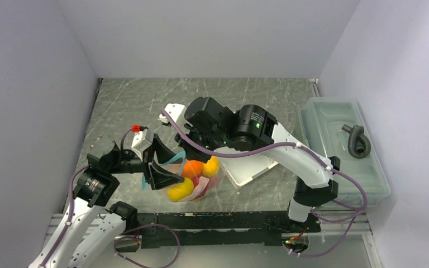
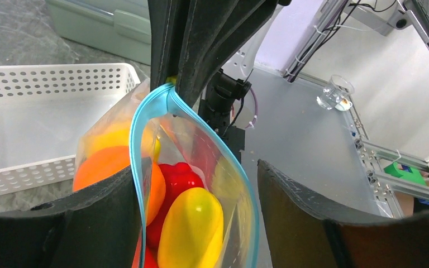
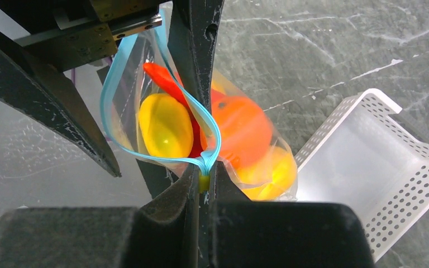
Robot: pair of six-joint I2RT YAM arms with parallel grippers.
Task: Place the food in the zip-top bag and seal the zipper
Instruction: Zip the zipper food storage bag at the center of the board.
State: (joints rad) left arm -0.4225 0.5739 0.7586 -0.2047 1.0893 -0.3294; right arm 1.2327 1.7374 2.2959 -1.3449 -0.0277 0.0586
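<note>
Left wrist view showed the zip-top bag [image 2: 223,167] held up between the two arms, just beside the white basket [image 2: 44,78], its mouth gaping in a loop. The right fingers [image 3: 173,209] were clamped shut on one end of the zipper [image 2: 137,145]. The left fingers [image 2: 95,223] stood wide apart and gripped nothing, one on each side of the open mouth, with the near strip lying against one of them. The food sat inside: a yellow lemon [image 2: 192,229], a red pepper [image 2: 179,178] and an orange [image 2: 103,164].

Sealing looked to be the step in hand. To do it well, the left fingers would need to close on both strips together, close to the pinched end. They would then run along the mouth while the right fingers kept it taut. The lemon rode high, so the pinch should land above it.

The zipper's far end was cut off at the frame's bottom edge. From above, the arms covered the mouth. Whether the bag's base rested on the bench [image 3: 324,50] could not be told. A slanted red-orange piece near the opening was hard to identify.
</note>
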